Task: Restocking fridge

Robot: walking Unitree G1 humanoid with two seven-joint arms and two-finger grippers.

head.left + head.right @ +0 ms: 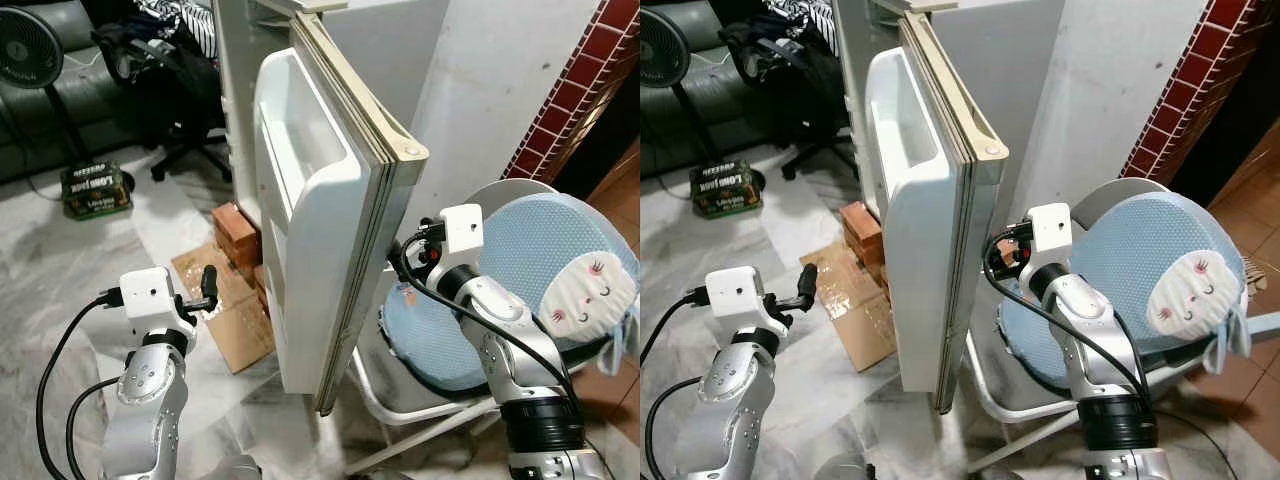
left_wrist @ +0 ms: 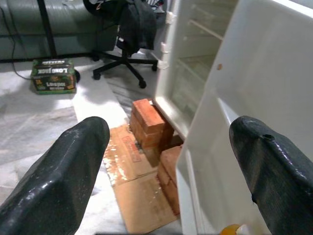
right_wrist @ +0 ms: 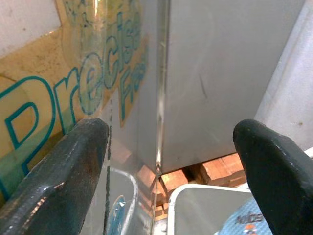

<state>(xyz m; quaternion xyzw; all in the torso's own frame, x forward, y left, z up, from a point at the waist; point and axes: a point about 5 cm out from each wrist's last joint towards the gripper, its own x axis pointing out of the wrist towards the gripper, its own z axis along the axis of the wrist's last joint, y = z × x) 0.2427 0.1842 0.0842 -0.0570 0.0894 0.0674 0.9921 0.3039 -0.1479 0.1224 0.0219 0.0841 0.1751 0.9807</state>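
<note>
Fridge door (image 1: 330, 230) swung open between both arms.
Left gripper (image 2: 166, 161) and right gripper (image 3: 168, 152) spread wide, holding nothing.

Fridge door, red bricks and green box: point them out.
Fridge door (image 1: 330, 230), left eye view, inner liner.
Red bricks (image 2: 149, 117), left wrist view, top brick.
Green box (image 1: 96, 188), left eye view, printed side.

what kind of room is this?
Likely a lived-in home room. A fridge stands open on bricks, with an office chair, a floor fan and a cushioned chair around it.
</note>
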